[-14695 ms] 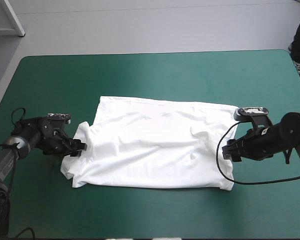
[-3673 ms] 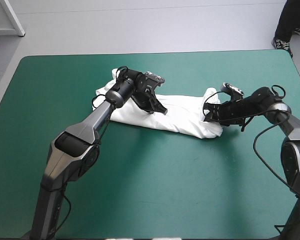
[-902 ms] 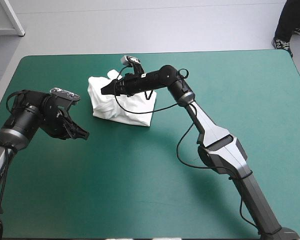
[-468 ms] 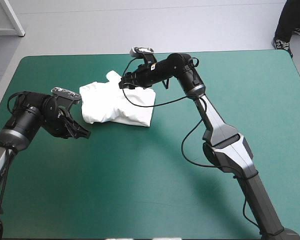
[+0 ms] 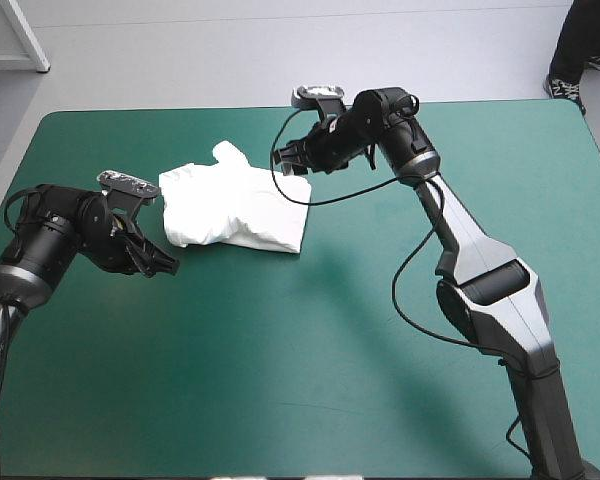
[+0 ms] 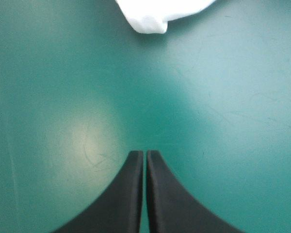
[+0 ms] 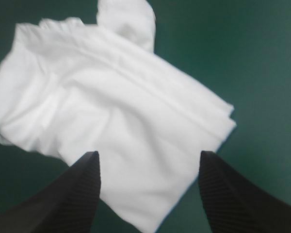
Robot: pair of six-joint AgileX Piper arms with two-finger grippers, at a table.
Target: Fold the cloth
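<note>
The white T-shirt (image 5: 238, 206) lies as a folded bundle on the teal-green cover, left of the table's middle. My right gripper (image 5: 290, 157) hangs open just off the bundle's far right corner, holding nothing. In the right wrist view the T-shirt (image 7: 116, 126) spreads ahead of and under the parted fingers (image 7: 85, 184). My left gripper (image 5: 168, 267) is shut and empty, well above the cover off the bundle's near left corner. In the left wrist view only a white corner of the T-shirt (image 6: 153, 17) shows, well ahead of the closed fingers (image 6: 133, 194).
Bare teal-green cover (image 5: 330, 350) stretches across the near half and the right side of the table. The table's far edge (image 5: 180, 112) runs a short way beyond the bundle.
My right gripper has let go of the T-shirt and drawn back to the right, off the bundle. The bundle lies rumpled. The left gripper has hardly moved.
</note>
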